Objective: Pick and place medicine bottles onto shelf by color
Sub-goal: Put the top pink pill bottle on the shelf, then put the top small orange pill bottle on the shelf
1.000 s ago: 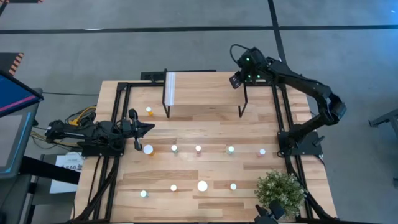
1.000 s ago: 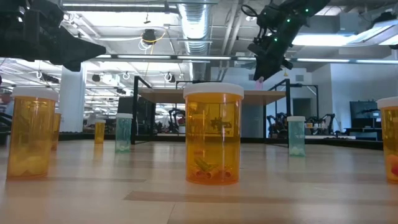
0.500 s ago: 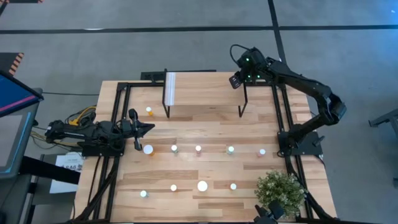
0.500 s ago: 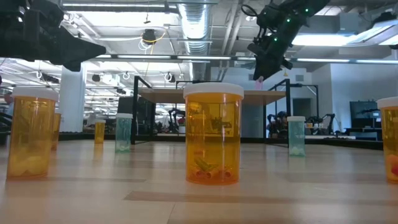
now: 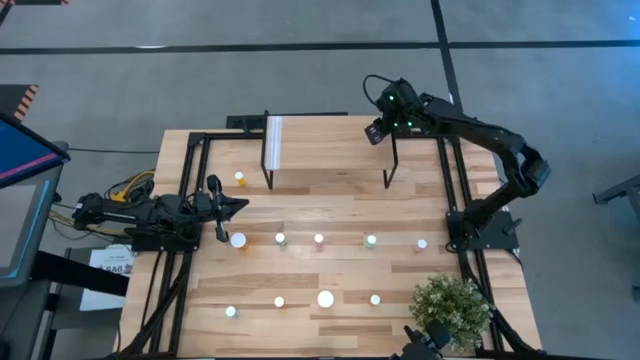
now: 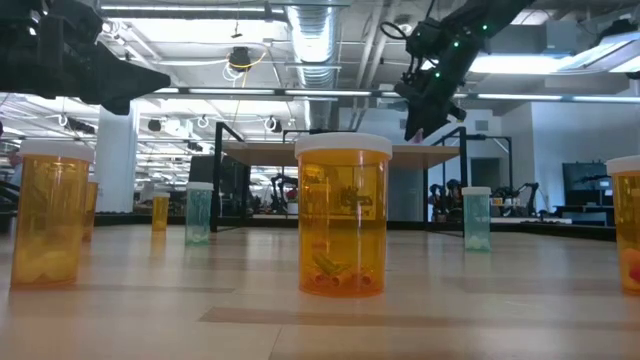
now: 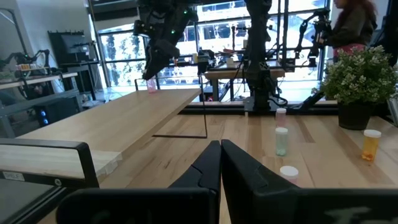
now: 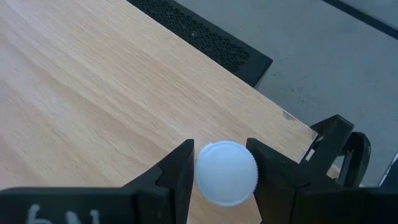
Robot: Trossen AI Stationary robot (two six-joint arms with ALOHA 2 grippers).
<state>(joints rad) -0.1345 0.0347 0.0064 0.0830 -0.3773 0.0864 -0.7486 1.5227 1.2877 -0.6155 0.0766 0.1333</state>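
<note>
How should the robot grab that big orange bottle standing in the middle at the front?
Grab the big orange bottle by its white cap, coming straight down from above. It stands upright with open table all around, and the round cap is its top. The fingers would likely need to open wide, as it looks wider than the small bottles nearby, such as the teal one.

The wooden table (image 5: 330, 270) carries the shelf (image 5: 330, 140) at its far edge; in front of the shelf stand scattered medicine bottles (image 5: 319, 240) and a plant (image 5: 452, 305).

White-capped bottles (image 5: 319, 239) upright on tabletop; shelf (image 5: 330, 140) (wood-topped) behind.
</note>
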